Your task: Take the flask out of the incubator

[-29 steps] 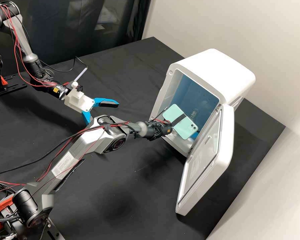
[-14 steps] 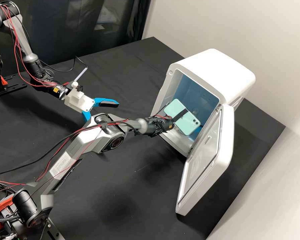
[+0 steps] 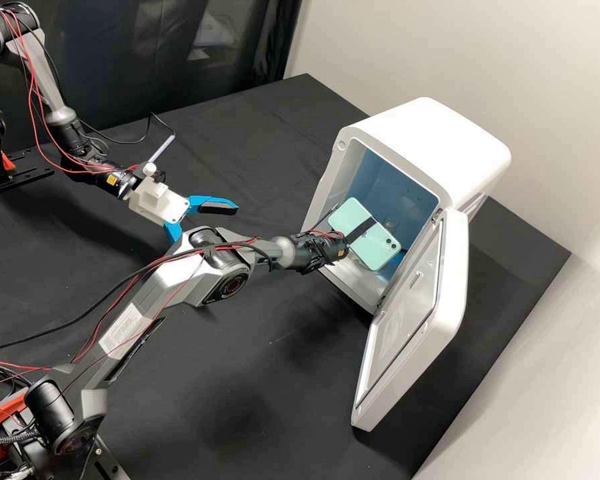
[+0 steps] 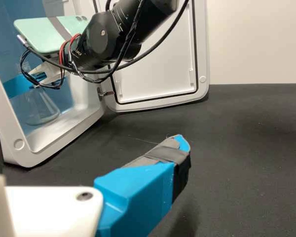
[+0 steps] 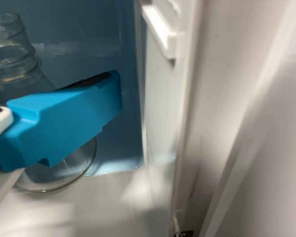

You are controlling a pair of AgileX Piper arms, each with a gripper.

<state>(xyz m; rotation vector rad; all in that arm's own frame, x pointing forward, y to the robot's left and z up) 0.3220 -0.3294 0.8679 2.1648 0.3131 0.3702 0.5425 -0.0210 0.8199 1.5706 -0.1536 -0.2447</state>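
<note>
The white incubator (image 3: 440, 143) stands at the bench's right side with its door (image 3: 413, 313) swung open. Inside, on the blue-lit floor, a clear glass flask (image 4: 37, 106) stands upright (image 5: 10, 54). My right arm reaches into the chamber, and a mint-green phone (image 3: 365, 233) strapped to its wrist hides the gripper in the high view. My right gripper (image 4: 24, 81) is open at the flask's neck, with one blue finger (image 5: 74, 118) close beside the glass. My left gripper (image 3: 203, 223) hovers open and empty over the bench, left of the incubator.
The open door (image 4: 158, 64) juts toward the bench's front on the chamber's right. The right arm's elbow (image 3: 213, 267) crosses just under the left gripper. Red and black cables (image 3: 60, 153) trail along both arms. Bare black bench (image 3: 260, 373) lies in front.
From one second ago, my right arm has pushed its wrist and phone deeper into the incubator, then held still. The left arm has not moved.
</note>
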